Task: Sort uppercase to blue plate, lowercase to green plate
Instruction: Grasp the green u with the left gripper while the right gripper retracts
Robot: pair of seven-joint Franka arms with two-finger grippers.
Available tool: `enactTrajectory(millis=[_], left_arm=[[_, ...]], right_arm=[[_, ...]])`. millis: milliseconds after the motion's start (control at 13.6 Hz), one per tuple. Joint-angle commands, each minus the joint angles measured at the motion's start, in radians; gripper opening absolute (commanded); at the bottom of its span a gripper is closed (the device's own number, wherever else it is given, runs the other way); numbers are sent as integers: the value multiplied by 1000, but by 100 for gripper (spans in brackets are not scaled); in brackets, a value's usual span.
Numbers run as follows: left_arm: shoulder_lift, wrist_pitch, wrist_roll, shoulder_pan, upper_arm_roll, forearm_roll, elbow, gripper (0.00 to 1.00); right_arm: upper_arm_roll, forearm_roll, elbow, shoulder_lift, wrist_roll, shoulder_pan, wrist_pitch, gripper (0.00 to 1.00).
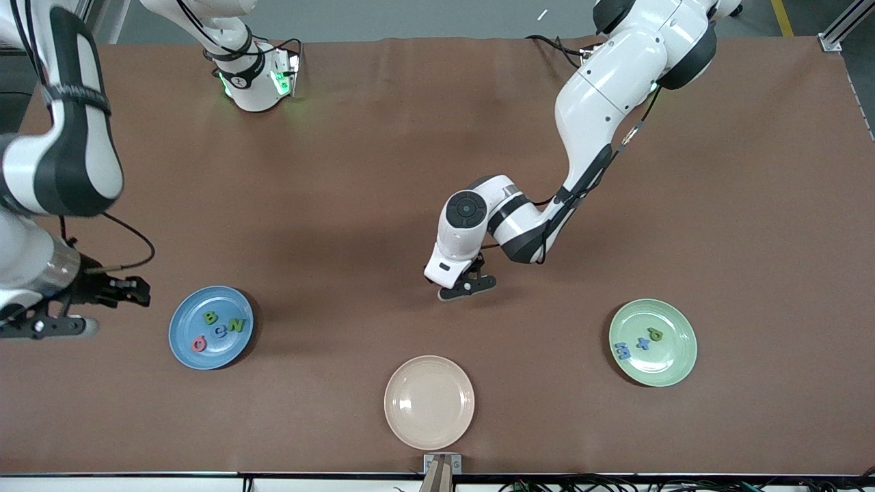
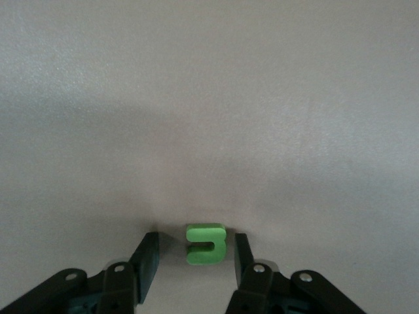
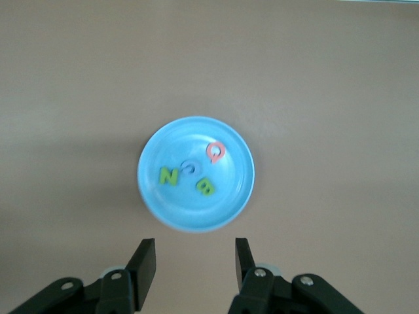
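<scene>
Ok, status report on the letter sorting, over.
Left gripper open, jaws straddling green u on the table. Right gripper open, moving beside blue plate. Nothing blocking.

Robotics lab, two Franka arms (image 1: 601, 102) at brown-covered table (image 1: 383, 137), aluminium framing, cables

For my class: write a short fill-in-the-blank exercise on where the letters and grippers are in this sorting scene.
1. The blue plate holds ____ letters.
2. The cream plate holds ____ letters.
3. The green u lies between the open fingers of the ____ gripper.
4. The open right gripper is nearest the ____ plate.

Answers: four; no; left; blue
</scene>
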Motion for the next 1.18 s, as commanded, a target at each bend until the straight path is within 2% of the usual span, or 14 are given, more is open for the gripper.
enactTrajectory(millis=[0,147,294,441,662,882,1103], left_arm=[[27,7,-1,-13,10,18,34,51],[29,7,0,-13,10,18,34,46],[29,7,-3,-21,13,20,33,31],[27,7,-6,-25,27,20,30,22],[19,-2,-8,-19,30,23,28,12],[-13,-36,-11,5,30,21,28,3],[-65,-70,-9,57,30,23,28,1]], right_arm=[[5,-4,-49,-121,71,36,-61,63],[5,20,-49,-170,93,43,-99,66],[0,97,-49,-210,92,37,-133,70],[-2,97,-49,-248,88,37,-165,75],[-3,92,-52,-304,87,35,-210,99],[-5,86,-47,-321,90,35,-225,100],[-8,83,-20,-315,88,32,-230,100]])
